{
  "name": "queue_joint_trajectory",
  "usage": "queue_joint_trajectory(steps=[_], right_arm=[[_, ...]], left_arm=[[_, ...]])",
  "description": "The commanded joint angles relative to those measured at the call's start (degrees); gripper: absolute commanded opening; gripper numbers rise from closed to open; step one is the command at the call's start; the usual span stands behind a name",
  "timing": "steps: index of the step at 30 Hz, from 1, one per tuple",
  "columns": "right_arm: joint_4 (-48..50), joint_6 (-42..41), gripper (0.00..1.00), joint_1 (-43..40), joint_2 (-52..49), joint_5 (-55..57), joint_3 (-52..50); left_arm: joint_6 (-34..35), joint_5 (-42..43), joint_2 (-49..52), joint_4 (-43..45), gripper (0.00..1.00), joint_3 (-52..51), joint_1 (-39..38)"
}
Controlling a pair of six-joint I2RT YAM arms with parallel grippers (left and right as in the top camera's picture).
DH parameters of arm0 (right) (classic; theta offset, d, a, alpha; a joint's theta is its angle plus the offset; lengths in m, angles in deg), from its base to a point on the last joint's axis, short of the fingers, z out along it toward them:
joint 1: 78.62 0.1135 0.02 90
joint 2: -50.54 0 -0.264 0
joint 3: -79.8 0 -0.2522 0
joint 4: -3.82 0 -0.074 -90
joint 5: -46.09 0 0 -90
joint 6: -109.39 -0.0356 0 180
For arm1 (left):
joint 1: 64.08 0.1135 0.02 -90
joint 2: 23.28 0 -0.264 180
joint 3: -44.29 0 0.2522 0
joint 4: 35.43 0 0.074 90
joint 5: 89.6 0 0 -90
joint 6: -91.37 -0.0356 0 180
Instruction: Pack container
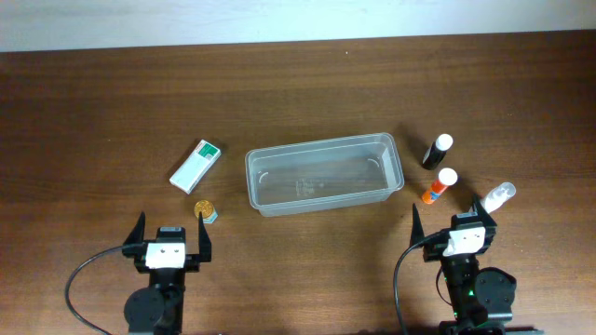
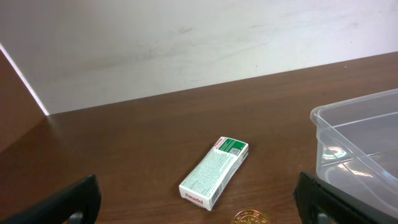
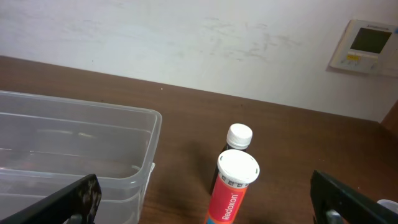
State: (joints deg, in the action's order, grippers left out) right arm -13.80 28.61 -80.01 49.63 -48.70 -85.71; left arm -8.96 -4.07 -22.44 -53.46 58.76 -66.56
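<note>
Near the table's front edge both arms wait, and the container (image 1: pixel 321 177) at mid-table holds nothing, so I judge the task to be at its very start, with the first pick not yet made. The left gripper (image 1: pixel 172 231) has its fingers spread wide and empty. The right gripper (image 1: pixel 453 225) is likewise apart and holds nothing. The container lies ahead of and between the two, touching neither. A box (image 1: pixel 197 166) lies flat ahead of the left gripper, off the container's left end, with a small gold-topped item (image 1: pixel 205 211) near it. An orange tube (image 1: pixel 439 186) and a black bottle (image 1: pixel 438 150) stand ahead of the right gripper, beside the container's right end, and a clear bottle (image 1: pixel 496 196) sits close to that gripper's right finger. The next move, as I judge it, calls for one arm to reach forward, set its open fingers astride a nearby item's narrow width, and close.
</note>
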Motion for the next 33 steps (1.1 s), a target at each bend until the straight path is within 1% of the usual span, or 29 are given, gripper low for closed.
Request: queue_joint_trajectory(steps=[1, 33], right_arm=[[-0.2, 0.0, 0.98, 0.3, 0.5, 0.5, -0.4], [-0.2, 0.0, 0.99, 0.3, 0.5, 0.5, -0.4]], left_arm=[[-0.9, 0.8, -0.5, -0.1, 1.00, -0.2, 0.3], [-0.9, 0.8, -0.5, -0.1, 1.00, -0.2, 0.3]])
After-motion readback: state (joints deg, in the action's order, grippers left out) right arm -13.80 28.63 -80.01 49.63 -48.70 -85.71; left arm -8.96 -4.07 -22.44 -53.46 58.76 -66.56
